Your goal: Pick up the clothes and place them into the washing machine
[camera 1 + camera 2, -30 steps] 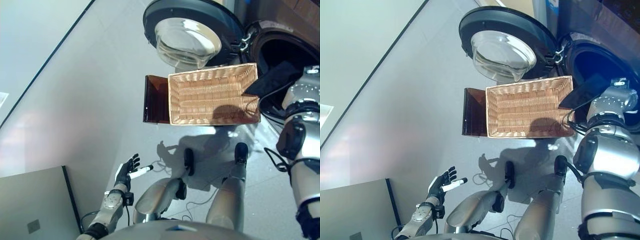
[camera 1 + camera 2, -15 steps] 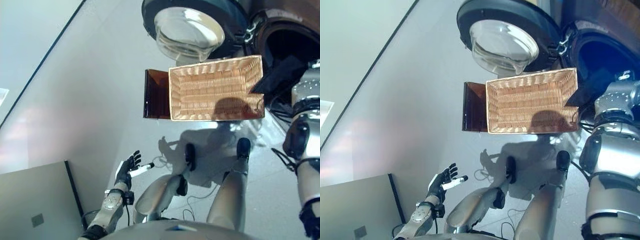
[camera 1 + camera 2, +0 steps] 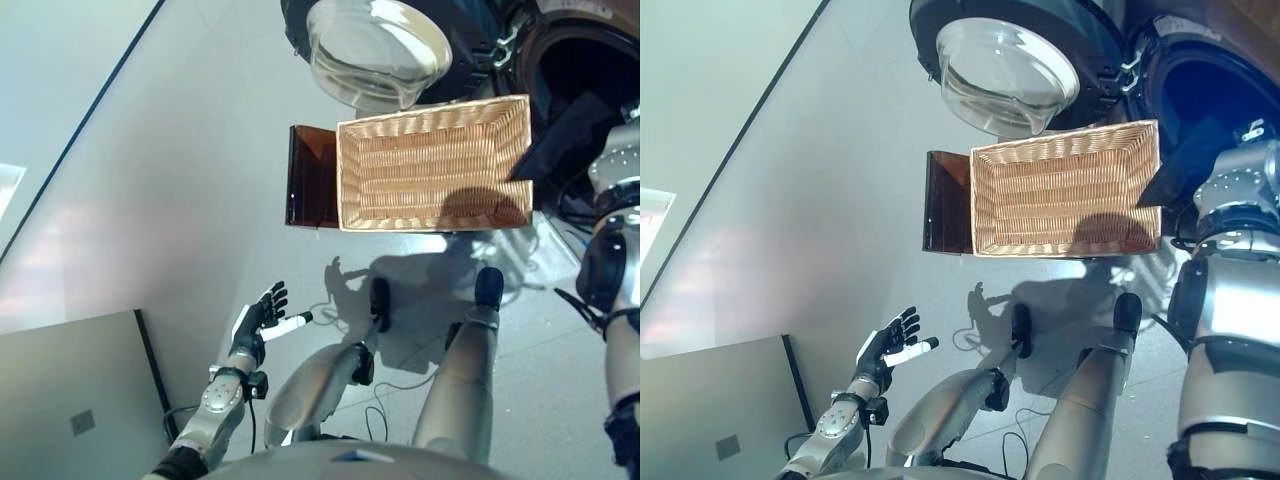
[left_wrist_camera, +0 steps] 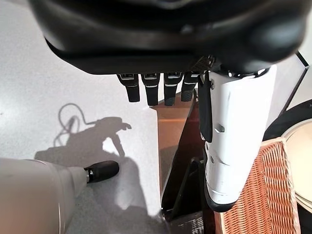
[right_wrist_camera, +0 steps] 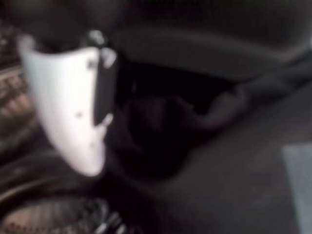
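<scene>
Dark fingers on the left hand [image 3: 258, 322] are spread wide, holding nothing, hovering over the floor at lower left. Can't tell about the right hand's [image 5: 68, 97] fingers, they're buried in a dark cloth [image 3: 566, 140] draped at the washing machine [image 3: 1200, 95] opening, upper right. Wicker basket [image 3: 432, 166] sits empty beside it, under the open door [image 3: 1005, 65].

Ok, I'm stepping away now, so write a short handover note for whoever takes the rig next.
Left hand: open, idle, well above the floor.
Right hand: at the washing machine opening among dark cloth; its grip cannot be read.
Dark garment: hangs across the drum mouth, only partly inside.
Wicker basket: on its brown stand, looks empty.
Door: open.
Left: push the garment fully in, pull the arm out.
</scene>
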### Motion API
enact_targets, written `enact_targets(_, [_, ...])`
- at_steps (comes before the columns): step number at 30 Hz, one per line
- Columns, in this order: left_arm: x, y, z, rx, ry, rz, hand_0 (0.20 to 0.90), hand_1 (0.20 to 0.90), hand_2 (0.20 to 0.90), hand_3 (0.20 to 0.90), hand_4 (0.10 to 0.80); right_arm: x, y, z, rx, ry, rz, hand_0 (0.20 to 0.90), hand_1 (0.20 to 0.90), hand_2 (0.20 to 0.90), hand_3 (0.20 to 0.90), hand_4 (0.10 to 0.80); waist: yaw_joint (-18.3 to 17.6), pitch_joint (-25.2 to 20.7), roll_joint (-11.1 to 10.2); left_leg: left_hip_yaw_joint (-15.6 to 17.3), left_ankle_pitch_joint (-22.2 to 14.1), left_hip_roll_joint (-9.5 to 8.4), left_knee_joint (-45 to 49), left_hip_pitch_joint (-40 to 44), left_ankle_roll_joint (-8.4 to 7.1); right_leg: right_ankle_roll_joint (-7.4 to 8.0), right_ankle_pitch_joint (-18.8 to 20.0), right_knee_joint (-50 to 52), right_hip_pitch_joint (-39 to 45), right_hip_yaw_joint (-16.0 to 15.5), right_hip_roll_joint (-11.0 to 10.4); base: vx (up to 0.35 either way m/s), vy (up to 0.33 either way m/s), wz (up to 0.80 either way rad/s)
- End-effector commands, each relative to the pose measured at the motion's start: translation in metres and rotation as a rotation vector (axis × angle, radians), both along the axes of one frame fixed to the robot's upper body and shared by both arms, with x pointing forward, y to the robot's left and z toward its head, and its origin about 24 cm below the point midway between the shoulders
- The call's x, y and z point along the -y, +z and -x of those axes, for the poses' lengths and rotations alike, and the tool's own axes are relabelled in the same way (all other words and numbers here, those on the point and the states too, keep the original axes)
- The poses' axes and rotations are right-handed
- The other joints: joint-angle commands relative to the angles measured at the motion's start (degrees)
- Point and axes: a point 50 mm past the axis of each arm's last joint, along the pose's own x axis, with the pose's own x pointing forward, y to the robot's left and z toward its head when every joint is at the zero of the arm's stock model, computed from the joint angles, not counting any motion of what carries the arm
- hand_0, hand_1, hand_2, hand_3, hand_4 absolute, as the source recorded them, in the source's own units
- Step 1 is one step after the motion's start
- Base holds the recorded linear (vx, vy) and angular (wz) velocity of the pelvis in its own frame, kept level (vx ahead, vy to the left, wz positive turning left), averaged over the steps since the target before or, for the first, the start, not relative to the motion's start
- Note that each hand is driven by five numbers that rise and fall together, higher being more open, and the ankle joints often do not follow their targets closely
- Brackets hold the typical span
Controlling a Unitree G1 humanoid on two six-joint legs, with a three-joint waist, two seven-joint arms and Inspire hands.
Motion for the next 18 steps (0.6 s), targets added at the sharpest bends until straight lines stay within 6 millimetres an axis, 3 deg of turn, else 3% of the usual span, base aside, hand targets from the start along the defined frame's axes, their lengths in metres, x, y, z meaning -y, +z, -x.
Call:
enact_targets(1, [-0.009, 0.008, 0.002, 0.057, 0.011, -0.005, 0.9, 0.9, 0.9, 0.9, 0.8, 0.047, 0.15, 0.096, 0.333, -0.26, 0.32, 0.2, 0.2, 0.2, 0.2, 0.3, 0.3, 2.29, 4.29, -0.77, 2.08, 0.18, 0.78, -1.71, -7.06, -5.1, -9.85, 3.91, 3.76, -4.93, 6.09, 0.029, -0.012, 0.04])
enact_targets(4, [-0.008, 0.005, 0.003, 0.044, 0.019, -0.009, 0.9, 0.9, 0.9, 0.9, 0.8, 0.045, 0.156, 0.099, 0.367, -0.276, 0.321, 0.2, 0.2, 0.2, 0.2, 0.3, -0.02, 2.26, 4.53, -0.98, 2.09, 0.01, 0.65, -1.56, -7.03, -5.2, -10.13, 4.37, 3.61, -4.97, 6.13, 0.0, 0.0, 0.0])
enact_targets(7, [-0.008, 0.005, 0.003, 0.045, 0.022, -0.015, 0.9, 0.9, 0.9, 0.9, 0.8, 0.046, 0.149, 0.094, 0.279, -0.279, 0.346, 0.2, 0.2, 0.2, 0.2, 0.3, -0.28, 2.36, 4.34, -0.87, 2.08, -0.06, 0.55, -1.39, -6.97, -5.28, -10.1, 4.18, 3.86, -4.96, 6.26, 0.0, 0.0, 0.0])
enact_targets(8, [-0.008, 0.005, 0.002, 0.048, 0.018, -0.016, 0.9, 0.9, 0.9, 0.9, 0.8, 0.048, 0.144, 0.091, 0.229, -0.279, 0.348, 0.392, 0.392, 0.392, 0.392, 0.437, -0.33, 2.3, 4.28, -0.85, 2.01, -0.1, 0.58, -1.29, -6.92, -5.28, -10.04, 4.08, 3.95, -5.02, 6.25, -0.008, 0.01, -0.03])
enact_targets(9, [-0.009, 0.006, 0.002, 0.052, 0.018, -0.019, 0.9, 0.9, 0.9, 0.9, 0.8, 0.05, 0.141, 0.089, 0.144, -0.283, 0.373, 0.9, 0.9, 0.9, 0.9, 0.8, -0.29, 2.24, 4.17, -0.79, 2.0, -0.13, 0.63, -1.22, -6.88, -5.29, -9.85, 3.96, 4.05, -5.11, 6.26, -0.011, 0.015, -0.03])
enact_targets(11, [-0.012, 0.009, 0.001, 0.066, 0.015, -0.026, 0.9, 0.9, 0.9, 0.9, 0.8, 0.051, 0.133, 0.083, -0.076, -0.287, 0.459, 0.9, 0.9, 0.9, 0.9, 0.8, -0.11, 2.07, 3.95, -0.62, 1.86, -0.16, 0.84, -1.08, -6.76, -5.28, -9.48, 3.7, 4.28, -5.25, 6.19, -0.012, 0.009, -0.02])
enact_targets(13, [-0.014, 0.01, 0.002, 0.071, 0.013, -0.024, 0.9, 0.9, 0.9, 0.9, 0.8, 0.053, 0.128, 0.082, -0.171, -0.3, 0.463, 0.9, 0.9, 0.9, 0.9, 0.8, -0.15, 1.88, 4.15, -0.49, 1.66, -0.19, 1.09, -1.08, -6.63, -5.27, -9.3, 3.43, 4.41, -5.31, 6.21, -0.016, 0.025, -0.04])
enact_targets(18, [-0.018, 0.011, 0.005, 0.068, 0.014, -0.035, 0.9, 0.9, 0.9, 0.9, 0.8, 0.05, 0.128, 0.078, -0.21, -0.282, 0.471, 0.9, 0.9, 0.9, 0.9, 0.8, 0.07, 1.5, 4.08, -0.38, 1.19, -0.35, 1.88, -1.11, -6.26, -5.21, -8.97, 3.22, 4.56, -5.23, 6.17, -0.012, 0.028, -0.04])
